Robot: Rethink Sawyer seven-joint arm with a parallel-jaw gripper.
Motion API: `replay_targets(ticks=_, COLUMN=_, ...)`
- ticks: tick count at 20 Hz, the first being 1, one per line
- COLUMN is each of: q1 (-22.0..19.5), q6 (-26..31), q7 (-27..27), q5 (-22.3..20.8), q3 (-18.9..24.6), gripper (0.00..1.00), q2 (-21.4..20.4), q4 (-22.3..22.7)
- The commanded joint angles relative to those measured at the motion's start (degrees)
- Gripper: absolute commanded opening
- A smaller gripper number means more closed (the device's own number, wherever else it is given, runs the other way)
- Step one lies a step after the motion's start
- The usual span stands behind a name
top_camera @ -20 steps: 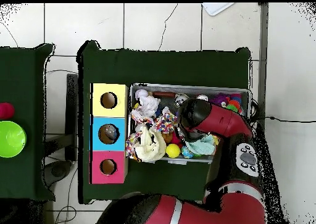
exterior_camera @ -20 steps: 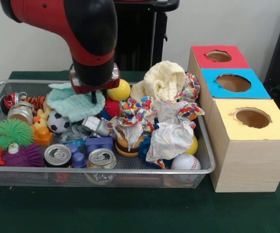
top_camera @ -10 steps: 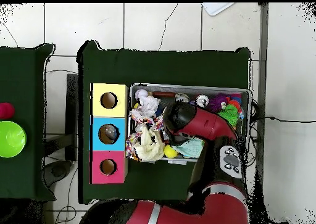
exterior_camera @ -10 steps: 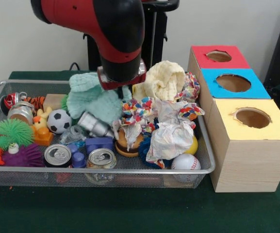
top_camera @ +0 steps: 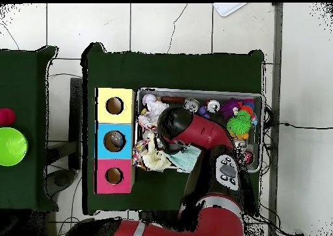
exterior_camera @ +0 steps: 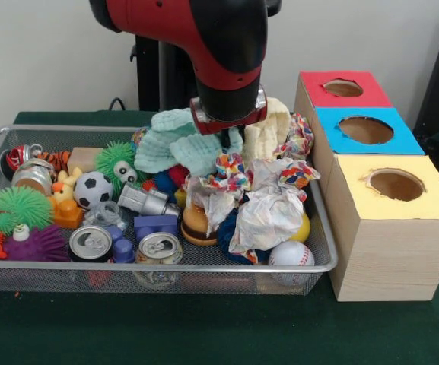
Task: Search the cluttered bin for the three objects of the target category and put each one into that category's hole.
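The wire mesh bin [exterior_camera: 204,268] is full of toys, cloths and cans; it also shows in the overhead view [top_camera: 260,113]. My gripper [exterior_camera: 225,141] hangs above the bin's back middle, shut on a mint green knitted cloth [exterior_camera: 177,148] that dangles from it over the pile. In the overhead view the arm [top_camera: 188,129] hides the gripper. A clear crinkled plastic piece [exterior_camera: 111,214] lies by the soccer ball; I cannot tell if it is a bottle. No blue-labelled bottle shows plainly. The red [exterior_camera: 343,87], blue [exterior_camera: 365,129] and yellow [exterior_camera: 396,185] hole boxes stand right of the bin.
Two silver cans [exterior_camera: 90,243] [exterior_camera: 159,248] stand at the bin's front. Crumpled white paper [exterior_camera: 268,213], a pale yellow cloth [exterior_camera: 276,125], a baseball [exterior_camera: 291,255] and a soccer ball [exterior_camera: 92,189] fill the pile. A green bowl [top_camera: 12,146] sits on a side table.
The arm has swung toward the boxes, carrying the mint green cloth with it. A green spiky toy with eyes is uncovered; the yellow ball is now hidden.
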Motion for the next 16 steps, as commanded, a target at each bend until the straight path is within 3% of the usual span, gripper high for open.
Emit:
replay_targets(ticks=1, q1=0.4, q6=-0.7, q7=18.2, q5=4.3, q3=3.7, gripper=0.00, q2=1.4, q4=5.0)
replay_targets(ticks=7, q1=0.3, q6=-1.8, q7=16.9, q5=5.2, q3=3.8, gripper=0.00, q2=2.1, q4=4.9)
replay_targets(ticks=14, q1=-0.9, q6=-13.1, q7=14.8, q5=3.8, q3=3.3, gripper=0.00, q2=3.4, q4=3.1)
replay_targets(ticks=15, q1=-0.6, q6=-12.9, q7=14.1, q5=2.8, q3=2.8, gripper=1.00, q2=3.7, q4=2.2)
replay_targets(ticks=16, q1=-0.5, q6=-13.5, q7=14.1, q5=2.5, q3=2.6, gripper=1.00, q2=3.7, q4=1.9)
